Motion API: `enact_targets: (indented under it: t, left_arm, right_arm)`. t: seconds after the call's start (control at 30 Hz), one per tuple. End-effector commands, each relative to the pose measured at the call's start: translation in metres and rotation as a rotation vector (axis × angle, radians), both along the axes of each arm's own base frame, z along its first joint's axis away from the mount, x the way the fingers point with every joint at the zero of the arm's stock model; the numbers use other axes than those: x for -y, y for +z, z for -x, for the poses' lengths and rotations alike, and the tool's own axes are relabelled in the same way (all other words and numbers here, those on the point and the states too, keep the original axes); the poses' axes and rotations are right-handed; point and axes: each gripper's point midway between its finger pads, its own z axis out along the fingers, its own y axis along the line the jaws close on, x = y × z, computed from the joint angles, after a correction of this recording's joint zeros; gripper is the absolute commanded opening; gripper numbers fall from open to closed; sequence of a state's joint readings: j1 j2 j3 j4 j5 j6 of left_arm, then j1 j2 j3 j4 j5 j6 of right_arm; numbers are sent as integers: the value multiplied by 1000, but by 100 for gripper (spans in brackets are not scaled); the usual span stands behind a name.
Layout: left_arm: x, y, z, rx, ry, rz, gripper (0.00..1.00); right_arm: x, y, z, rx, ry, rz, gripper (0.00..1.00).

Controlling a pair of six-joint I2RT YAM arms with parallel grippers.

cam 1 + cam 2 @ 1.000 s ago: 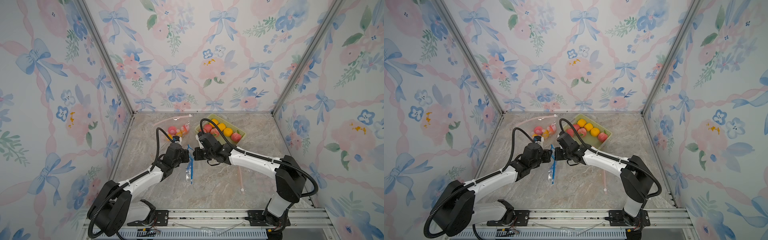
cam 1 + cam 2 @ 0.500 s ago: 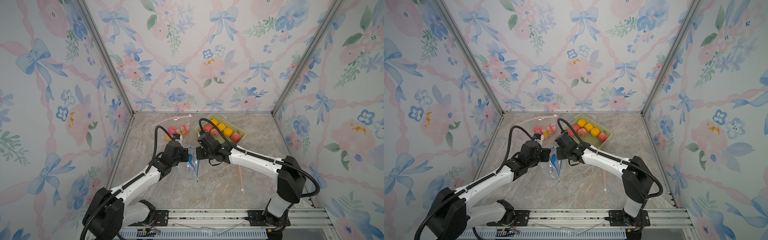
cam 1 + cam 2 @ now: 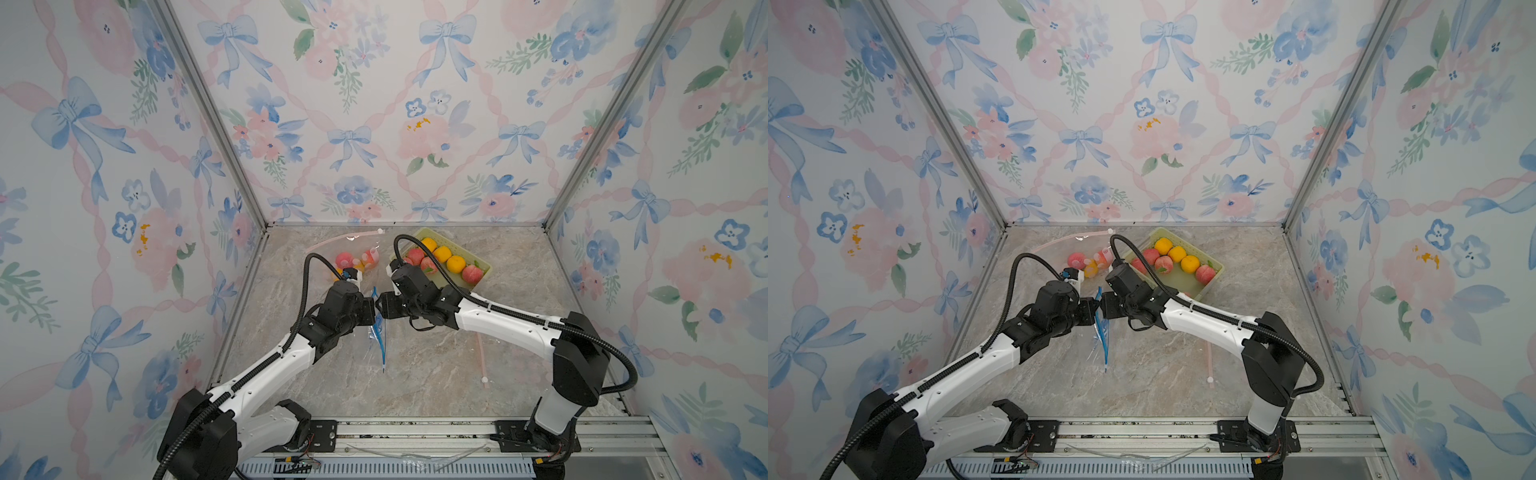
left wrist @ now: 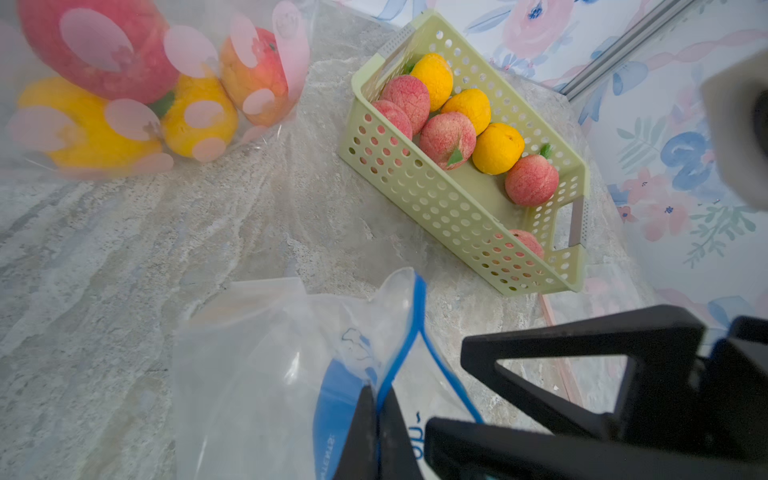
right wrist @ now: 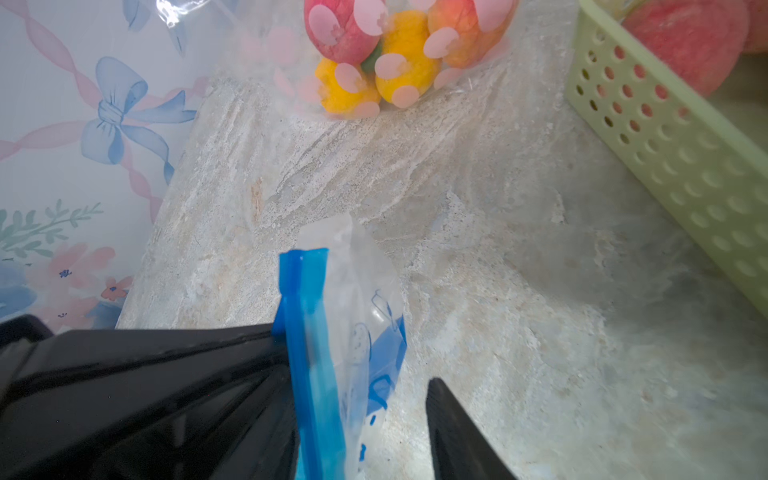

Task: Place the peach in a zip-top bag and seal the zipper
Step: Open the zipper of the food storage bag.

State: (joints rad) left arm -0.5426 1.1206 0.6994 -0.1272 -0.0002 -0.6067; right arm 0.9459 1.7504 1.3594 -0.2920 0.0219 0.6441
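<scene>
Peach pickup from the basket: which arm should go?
Probably right: the right gripper has open fingers gripping nothing, and the basket sits upright; the left gripper is shut on the zip-top bag.

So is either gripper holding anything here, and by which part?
The left gripper pinches the clear zip-top bag by its blue zipper strip. The right gripper is open beside that strip, gripping nothing.

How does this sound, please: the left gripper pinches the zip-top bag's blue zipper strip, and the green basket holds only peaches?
Not quite: the left wrist view shows the green basket holding oranges as well as peaches. The left gripper does pinch the zip-top bag's blue zipper strip.
</scene>
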Motion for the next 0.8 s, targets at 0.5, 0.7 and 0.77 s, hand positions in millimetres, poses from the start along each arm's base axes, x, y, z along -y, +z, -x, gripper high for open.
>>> enact_targets:
  t: [0.5,0.7,0.77]
  left_arm:
    - [-28,30,-5,78,82,-112,0]
    - [-36,34,-2,100,70,-176,0]
    - [-31,32,-1,86,51,-156,8]
  right_arm:
    - [53,-72,-4,-89,-167,258,23]
    - [62,-64,-10,-92,-177,222,7]
    - [50,-59,-9,-95,-150,184,6]
